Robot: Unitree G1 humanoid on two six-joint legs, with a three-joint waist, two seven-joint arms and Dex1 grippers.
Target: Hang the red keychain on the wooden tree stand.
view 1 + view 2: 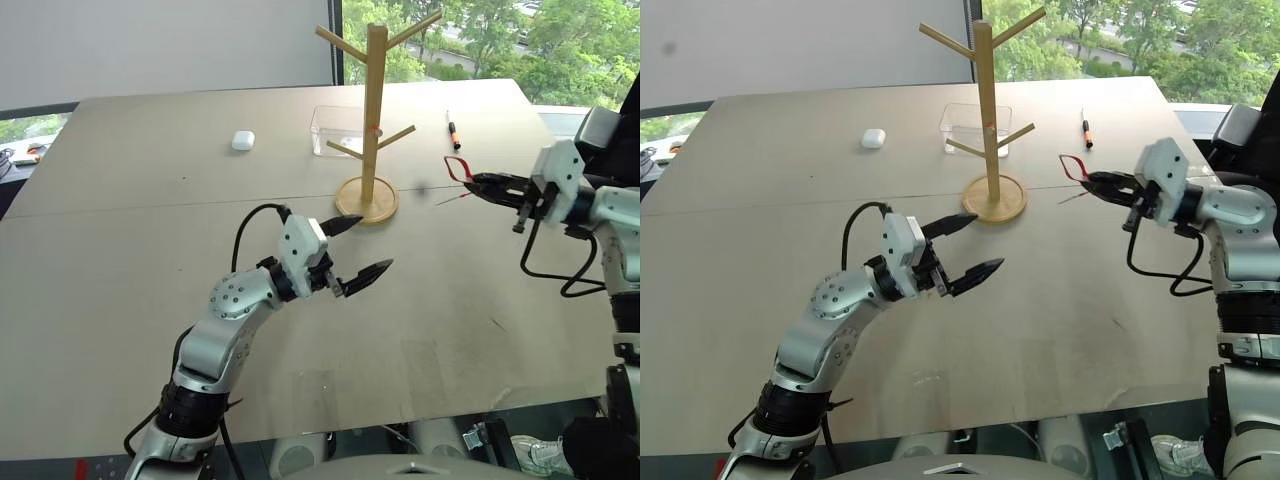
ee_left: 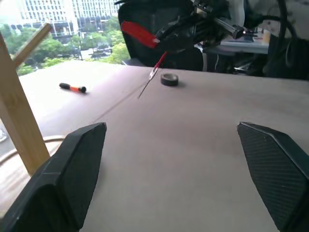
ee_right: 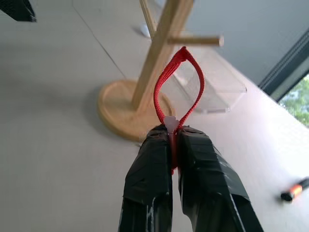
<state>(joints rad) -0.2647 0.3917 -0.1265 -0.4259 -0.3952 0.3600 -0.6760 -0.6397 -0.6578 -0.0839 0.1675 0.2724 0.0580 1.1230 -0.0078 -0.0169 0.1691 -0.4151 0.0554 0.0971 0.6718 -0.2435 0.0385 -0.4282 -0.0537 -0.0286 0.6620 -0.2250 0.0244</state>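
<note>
My right gripper (image 1: pixel 480 183) is shut on the red keychain (image 1: pixel 456 168) and holds it in the air above the table, to the right of the wooden tree stand (image 1: pixel 375 110). In the right wrist view the red loop (image 3: pixel 179 79) stands up from the closed fingertips, with the stand's pole (image 3: pixel 157 53) and disc base behind it. A thin silver piece (image 2: pixel 147 82) hangs below the strap. Nearer to me, in front of the stand's base, my left gripper (image 1: pixel 373 243) hovers over the table, open, with nothing between its fingers.
A clear plastic box (image 1: pixel 338 128) stands just behind the stand. A small white case (image 1: pixel 243 140) lies at the back left. An orange-and-black screwdriver (image 1: pixel 453 130) lies at the back right. A small dark roll (image 2: pixel 169 79) sits on the table to the right of the keychain.
</note>
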